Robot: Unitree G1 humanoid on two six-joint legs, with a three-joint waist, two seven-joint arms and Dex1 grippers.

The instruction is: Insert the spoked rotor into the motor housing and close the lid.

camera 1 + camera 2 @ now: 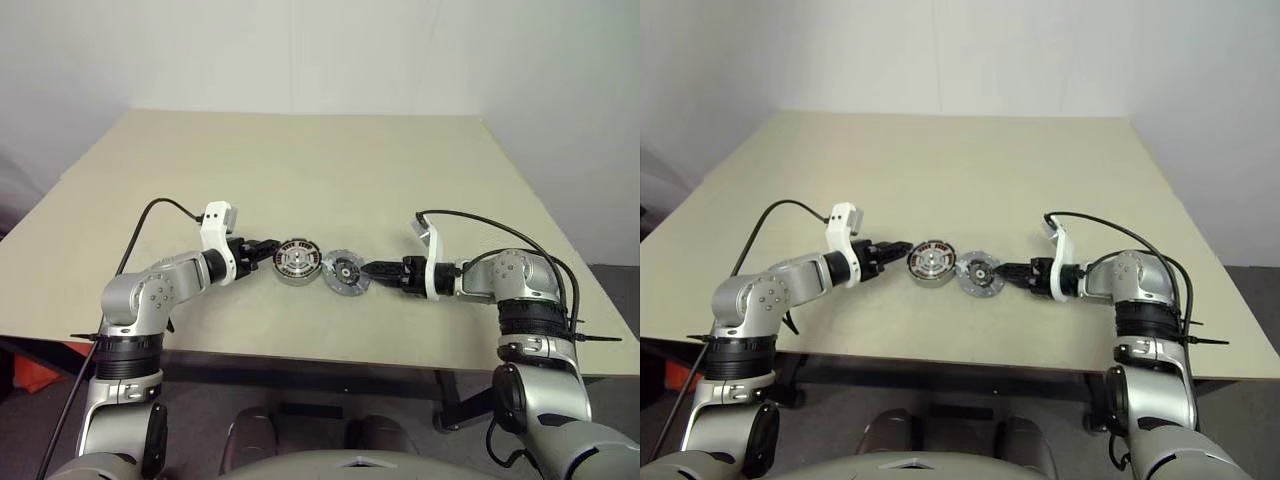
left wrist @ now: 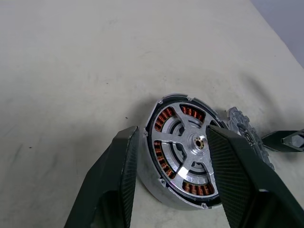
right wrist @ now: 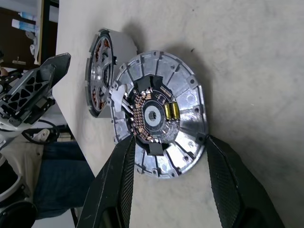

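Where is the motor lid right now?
The lid lies on the table, between the motor housing on its left and the right gripper.

- You will find no readable text, label, brand, number or sign anywhere here.
- The lid has a circuit board at its centre, right beside the motor housing, but any markings on it are too small to read.

Motor housing – silver spokes, copper windings.
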